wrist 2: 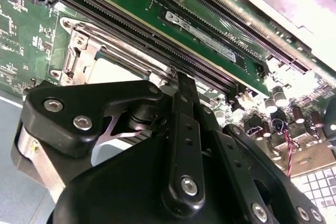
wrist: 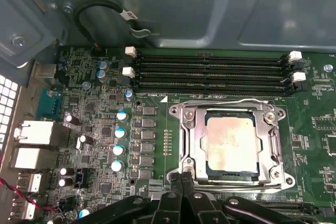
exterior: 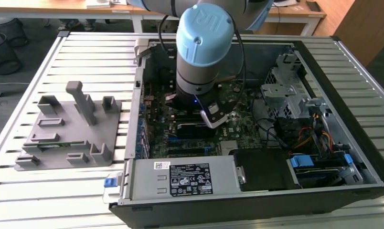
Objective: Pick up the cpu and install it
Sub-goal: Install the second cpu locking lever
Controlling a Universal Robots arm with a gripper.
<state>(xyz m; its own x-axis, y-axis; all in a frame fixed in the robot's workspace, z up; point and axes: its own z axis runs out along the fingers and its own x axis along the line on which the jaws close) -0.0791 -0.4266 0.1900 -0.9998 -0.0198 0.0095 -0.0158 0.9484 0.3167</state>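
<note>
First wrist view, cpu [wrist: 232,144] in socket [wrist: 191,145] (seated flat)

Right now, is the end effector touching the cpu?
Apart. In the first wrist view the cpu sits flat inside the socket frame, top face bare, and the end effector tips stop at the frame's near edge, short of the chip.

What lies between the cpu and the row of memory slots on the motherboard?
In the first wrist view, one side of the socket's metal frame lies between the cpu and the memory slots, then a narrow strip of green board.
</note>
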